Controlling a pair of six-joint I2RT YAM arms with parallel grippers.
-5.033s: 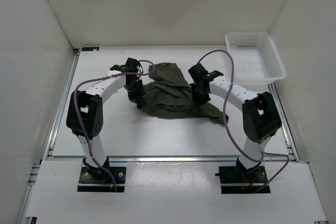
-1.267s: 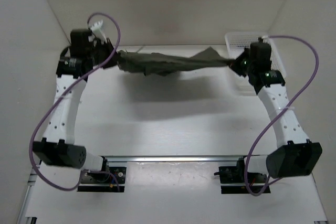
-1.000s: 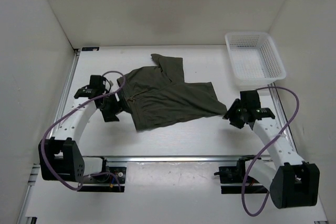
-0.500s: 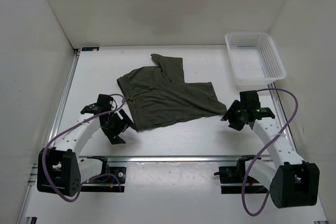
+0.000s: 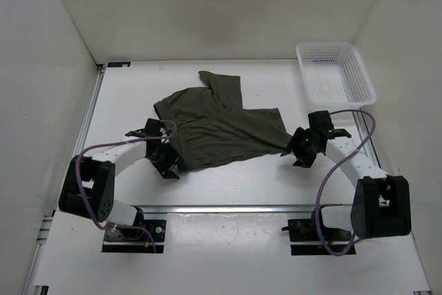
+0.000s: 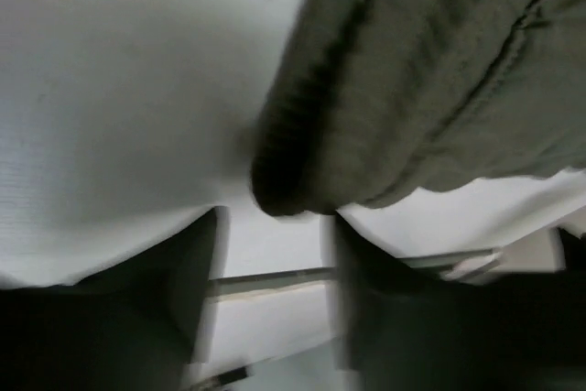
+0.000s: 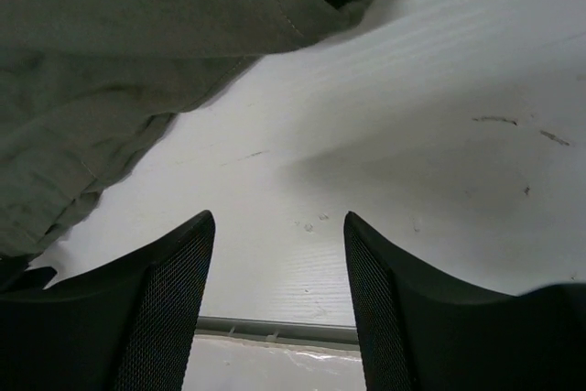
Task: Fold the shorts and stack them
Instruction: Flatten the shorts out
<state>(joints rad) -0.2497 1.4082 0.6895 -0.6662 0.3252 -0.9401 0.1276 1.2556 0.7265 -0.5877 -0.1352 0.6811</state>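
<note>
Jaws apart on left gripper [image 5: 168, 166] and right gripper [image 5: 297, 155]; each wants a deep, level bite on a near corner of the shorts [image 5: 221, 129].

Overhead, we see bright, even, diffuse light on the flat white table [image 5: 228, 184] and the plain white walls [image 5: 207, 5]. There is no glare, only faint soft shadows edge the dark olive-green fabric shorts [image 5: 221, 129], and the view is sharp throughout. At the left wrist we find everything smeared by blur, the shorts' hem and the dark fingers [image 6: 156, 290] of the left gripper [image 6: 273, 226] alike. At the right wrist the stitching reads crisply, a broad grey shadow lies on the table, and the black fingers [image 7: 165, 290] of the right gripper [image 7: 279, 217] look slightly soft.
</note>
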